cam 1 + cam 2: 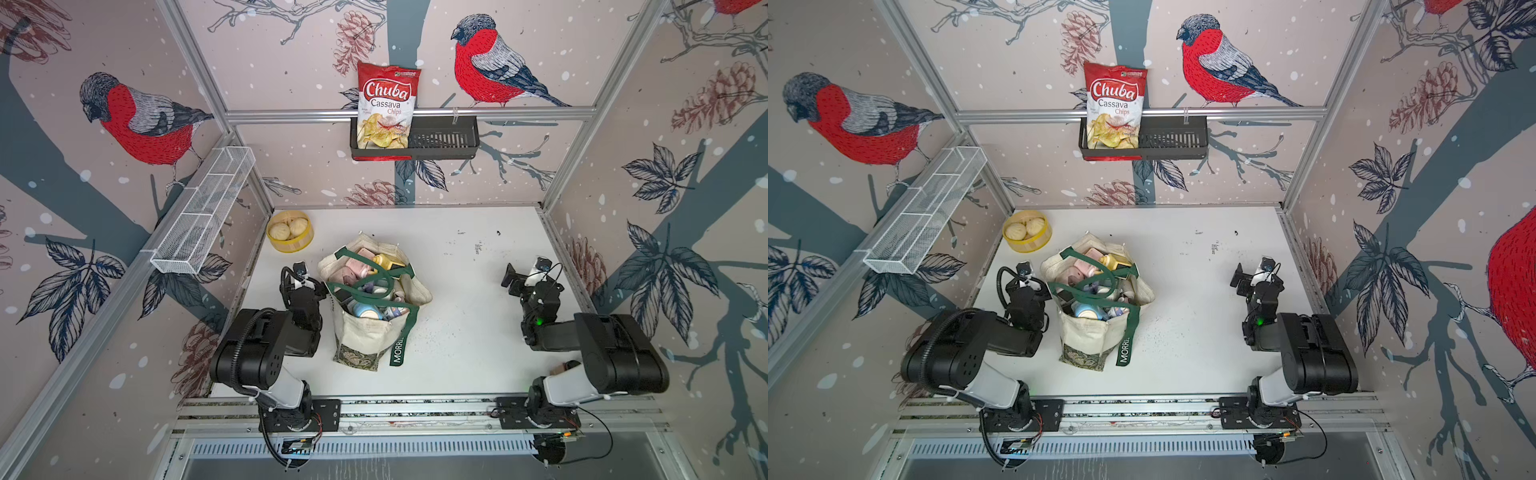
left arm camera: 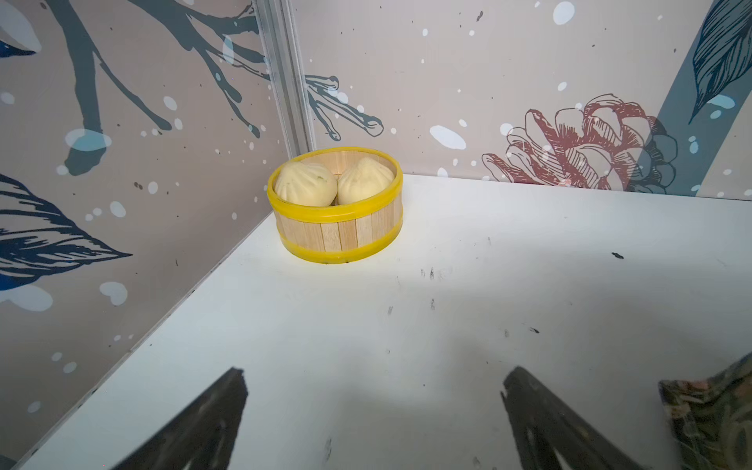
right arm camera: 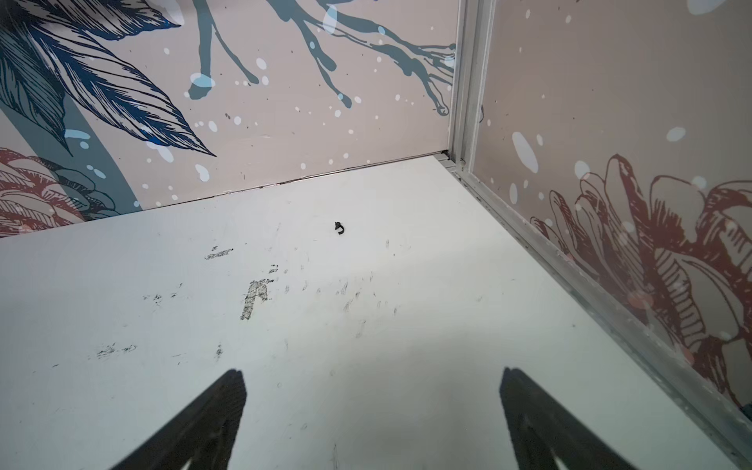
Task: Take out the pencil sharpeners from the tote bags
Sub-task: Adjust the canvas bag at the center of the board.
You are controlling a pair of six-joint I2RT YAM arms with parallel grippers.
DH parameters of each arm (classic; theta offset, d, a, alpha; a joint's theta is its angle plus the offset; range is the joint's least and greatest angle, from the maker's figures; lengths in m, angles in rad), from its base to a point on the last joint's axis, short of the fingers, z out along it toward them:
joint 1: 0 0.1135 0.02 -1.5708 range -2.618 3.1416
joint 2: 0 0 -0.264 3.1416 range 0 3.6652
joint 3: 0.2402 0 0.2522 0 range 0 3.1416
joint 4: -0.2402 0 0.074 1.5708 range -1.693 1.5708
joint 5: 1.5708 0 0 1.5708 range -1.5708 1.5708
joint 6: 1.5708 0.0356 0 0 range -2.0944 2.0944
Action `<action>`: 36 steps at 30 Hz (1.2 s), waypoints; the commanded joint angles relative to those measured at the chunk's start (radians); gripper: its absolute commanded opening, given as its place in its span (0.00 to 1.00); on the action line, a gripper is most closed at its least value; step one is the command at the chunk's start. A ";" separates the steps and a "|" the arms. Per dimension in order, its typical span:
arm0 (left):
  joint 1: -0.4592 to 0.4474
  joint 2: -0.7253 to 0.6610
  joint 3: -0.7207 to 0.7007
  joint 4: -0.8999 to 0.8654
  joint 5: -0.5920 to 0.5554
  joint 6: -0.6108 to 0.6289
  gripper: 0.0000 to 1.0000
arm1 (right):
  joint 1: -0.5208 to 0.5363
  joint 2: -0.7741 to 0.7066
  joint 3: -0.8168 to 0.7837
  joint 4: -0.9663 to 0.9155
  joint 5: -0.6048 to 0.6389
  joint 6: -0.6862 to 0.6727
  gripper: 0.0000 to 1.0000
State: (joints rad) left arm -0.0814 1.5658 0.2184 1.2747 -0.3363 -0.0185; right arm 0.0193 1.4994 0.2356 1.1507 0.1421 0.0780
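A cream canvas tote bag [image 1: 362, 337] [image 1: 1084, 332] with dark green handles stands open at the table's middle, seen in both top views. It is full of pastel pencil sharpeners: a pink one [image 1: 358, 266] [image 1: 1089, 266], a yellow one [image 1: 384, 261] and a blue one [image 1: 366, 311] lie on top. My left gripper [image 1: 300, 279] [image 2: 376, 372] sits just left of the bag, open and empty over bare table. The bag's patterned base band [image 2: 712, 419] shows beside it in the left wrist view. My right gripper [image 1: 524, 276] [image 3: 372, 371] is open and empty, well to the bag's right.
A yellow-rimmed wooden steamer [image 1: 289, 245] [image 2: 337, 234] with two buns stands in the back left corner. A chips bag [image 1: 386, 108] leans in a black wall basket [image 1: 444, 139] on the back wall. A white wire rack [image 1: 203, 212] hangs on the left wall.
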 commanded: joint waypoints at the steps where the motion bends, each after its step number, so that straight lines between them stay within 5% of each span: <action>1: 0.000 -0.001 0.004 0.076 0.005 0.014 1.00 | 0.002 0.001 0.004 0.040 -0.007 -0.009 1.00; 36: 0.002 -0.001 0.002 0.076 0.006 0.014 1.00 | -0.019 0.002 0.007 0.032 -0.034 0.006 1.00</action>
State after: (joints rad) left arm -0.0811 1.5658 0.2184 1.2747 -0.3363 -0.0185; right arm 0.0025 1.5009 0.2379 1.1503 0.1249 0.0788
